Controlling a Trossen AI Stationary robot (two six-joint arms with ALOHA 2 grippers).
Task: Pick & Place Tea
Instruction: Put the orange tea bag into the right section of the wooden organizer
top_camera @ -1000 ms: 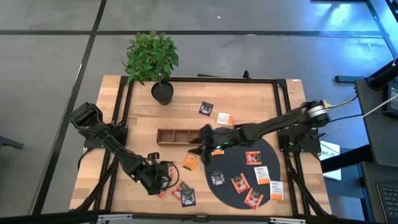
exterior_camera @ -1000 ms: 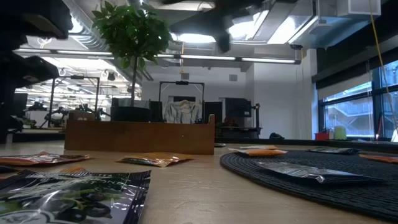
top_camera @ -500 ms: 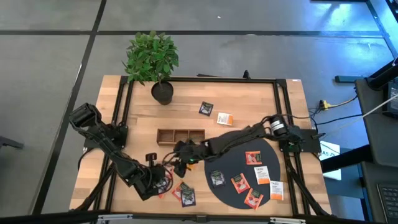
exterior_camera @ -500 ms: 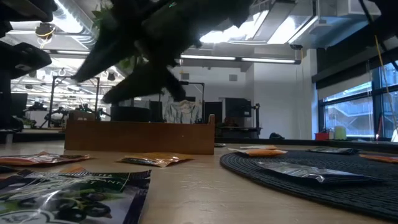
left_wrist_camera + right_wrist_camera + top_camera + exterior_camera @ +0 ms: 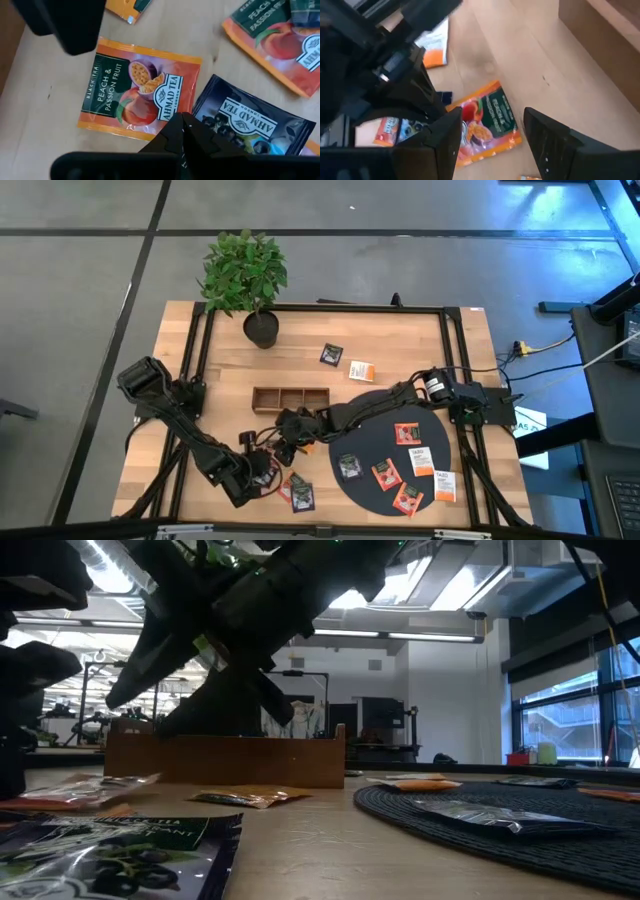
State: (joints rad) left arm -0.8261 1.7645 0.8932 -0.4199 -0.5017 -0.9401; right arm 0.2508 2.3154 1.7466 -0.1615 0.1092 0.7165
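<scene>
Tea sachets lie flat on the wooden table and on the black round mat (image 5: pixel 425 420). A red-orange sachet (image 5: pixel 135 85) lies near the table's front left, next to a dark one (image 5: pixel 250 125) and a second red-orange one (image 5: pixel 280 45). My right gripper (image 5: pixel 492 145) hangs open above that red-orange sachet (image 5: pixel 487 120), one finger on each side of it and clear of it. My left gripper (image 5: pixel 182 120) is shut, its tip at the same sachet's edge. In the high view both grippers stand close together, left (image 5: pixel 262 472) and right (image 5: pixel 283 445). My left gripper points steeply down with its shut fingertips (image 5: pixel 182 125) over the red-orange sachet's edge (image 5: pixel 150 134), beside the dark sachet. Whether the tips touch the sachet or the table, I cannot tell. The sachet lies flat on the wood.
The brown three-compartment tray (image 5: pixel 290 398) stands just beyond both grippers. A potted plant (image 5: pixel 245 275) is at the far left. Several sachets lie on the mat, such as (image 5: pixel 386 473), and two more, a dark one (image 5: pixel 331 354) and a white one (image 5: pixel 361 370), lie beyond the tray.
My right gripper has swung from beside the tray's right end toward the table's left and near edges. It has come down over the sachets by my left gripper and tipped further downward. My left gripper has sunk a little.
</scene>
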